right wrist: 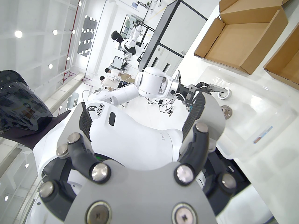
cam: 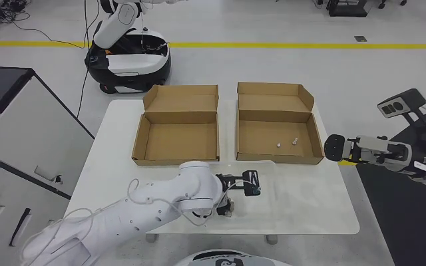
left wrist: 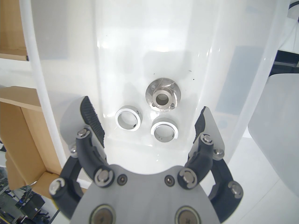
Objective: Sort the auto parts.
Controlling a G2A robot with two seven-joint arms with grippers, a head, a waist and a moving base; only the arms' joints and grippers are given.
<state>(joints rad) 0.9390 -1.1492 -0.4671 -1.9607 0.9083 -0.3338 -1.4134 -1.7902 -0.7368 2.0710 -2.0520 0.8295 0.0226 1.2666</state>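
Three metal parts lie on the floor of a clear plastic tray [left wrist: 245,71] at the near side of the white table [cam: 106,179]: one flanged hub [left wrist: 163,97] and two plain rings. The first ring [left wrist: 129,118] and the second ring [left wrist: 164,132] lie flat, side by side and apart. The hub sits just beyond them, its bore facing up and not touching either ring.

Two cardboard boxes stand side by side at the far side of the table, each with its lid flap raised on the far edge. The left box [cam: 176,139] and the right box [cam: 256,139] stand apart, with a strip of table between them. The right box holds two small pale pieces, one [cam: 277,142] near the other [cam: 293,140], toward the box's right wall. They are too small to identify.

Left gripper [left wrist: 144,103]: positioned inside the tray over the three parts, fingers spread wide and gripping nothing. From its own wrist camera, both rings fall between its fingers. In the right wrist view one fingertip sits just beside a ring, and contact cannot be confirmed.

Right gripper [right wrist: 142,100]: held at the table's right edge, near the right box's near right corner. Its fingers are spread with nothing between them.
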